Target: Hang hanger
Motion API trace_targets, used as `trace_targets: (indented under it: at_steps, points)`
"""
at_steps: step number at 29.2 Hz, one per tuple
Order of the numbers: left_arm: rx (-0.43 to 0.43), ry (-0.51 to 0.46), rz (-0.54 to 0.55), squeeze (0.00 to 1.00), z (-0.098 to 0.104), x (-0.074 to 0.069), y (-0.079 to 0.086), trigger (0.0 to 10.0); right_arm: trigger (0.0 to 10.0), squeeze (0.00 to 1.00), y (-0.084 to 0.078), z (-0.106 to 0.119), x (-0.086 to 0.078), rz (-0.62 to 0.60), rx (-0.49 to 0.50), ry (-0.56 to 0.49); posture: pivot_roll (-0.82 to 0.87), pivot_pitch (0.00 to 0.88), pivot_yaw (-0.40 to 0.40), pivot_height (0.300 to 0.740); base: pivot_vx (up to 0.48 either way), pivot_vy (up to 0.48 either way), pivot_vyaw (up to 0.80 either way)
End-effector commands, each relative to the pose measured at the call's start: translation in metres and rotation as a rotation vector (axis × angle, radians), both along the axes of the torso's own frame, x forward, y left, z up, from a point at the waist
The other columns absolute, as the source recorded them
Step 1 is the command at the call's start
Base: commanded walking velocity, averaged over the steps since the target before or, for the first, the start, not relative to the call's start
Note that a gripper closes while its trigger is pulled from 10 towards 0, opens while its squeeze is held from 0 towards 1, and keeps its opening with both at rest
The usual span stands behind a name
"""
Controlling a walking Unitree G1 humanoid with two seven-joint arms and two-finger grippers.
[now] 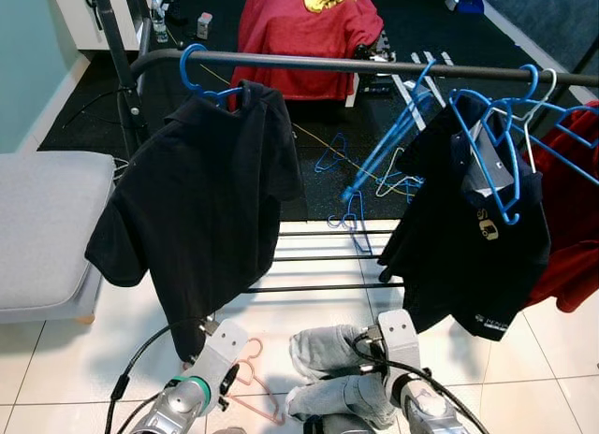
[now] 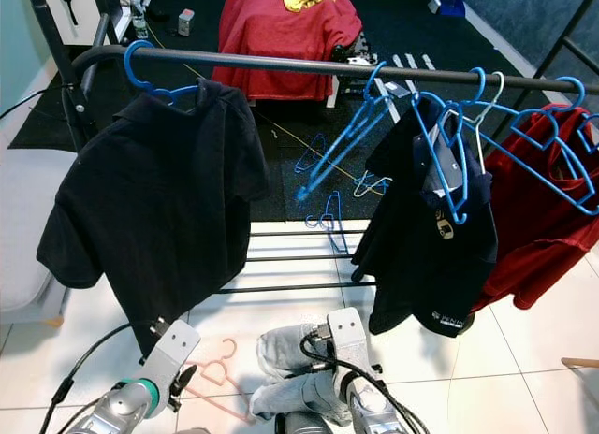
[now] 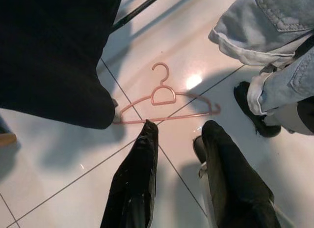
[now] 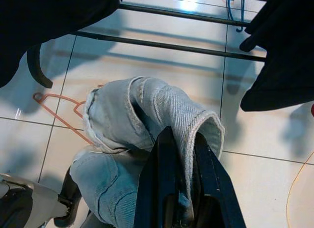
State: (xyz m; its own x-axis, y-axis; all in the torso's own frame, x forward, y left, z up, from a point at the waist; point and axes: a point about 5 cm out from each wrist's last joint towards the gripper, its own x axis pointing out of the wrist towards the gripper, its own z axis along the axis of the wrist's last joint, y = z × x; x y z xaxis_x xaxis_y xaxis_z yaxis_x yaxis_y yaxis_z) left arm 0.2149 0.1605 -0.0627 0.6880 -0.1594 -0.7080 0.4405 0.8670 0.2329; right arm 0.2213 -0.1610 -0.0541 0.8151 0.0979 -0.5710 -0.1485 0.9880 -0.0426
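Head views: a black rail (image 1: 374,66) carries a black shirt (image 1: 201,205) on a blue hanger (image 1: 198,79); white lettering on another shirt (image 1: 468,228) is too small to read.

Left wrist view: the left claw (image 3: 175,137), fingers wide, hovers over a pink hanger (image 3: 164,98) lying on the floor (image 3: 59,188) (the likely pickup).

Right wrist view: the right claw (image 4: 182,139) pinches folded jeans (image 4: 142,115).

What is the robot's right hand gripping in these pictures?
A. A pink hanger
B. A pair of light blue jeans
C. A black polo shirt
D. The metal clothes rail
B: in the right wrist view the right hand has its fingers pinched on a fold of the jeans, while the pink hanger lies on the floor tiles ahead of the open left hand.
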Motion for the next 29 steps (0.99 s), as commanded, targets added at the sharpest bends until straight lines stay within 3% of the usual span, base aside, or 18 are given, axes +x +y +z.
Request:
trace_targets:
  at_steps: [1,29]
  points:
    - [0.001,0.003,-0.006,0.0,-0.001,-0.001,-0.002,10.0,10.0,0.0,-0.003,-0.003,-0.005,-0.009,-0.01,0.011,-0.05,0.001,-0.002,0.74,0.0,0.0,0.0]
    - [0.0,0.009,0.018,0.0,-0.007,-0.011,0.001,10.0,10.0,0.0,0.0,-0.005,-0.007,0.014,-0.02,0.023,-0.02,0.008,-0.01,0.74,0.0,0.0,0.0]
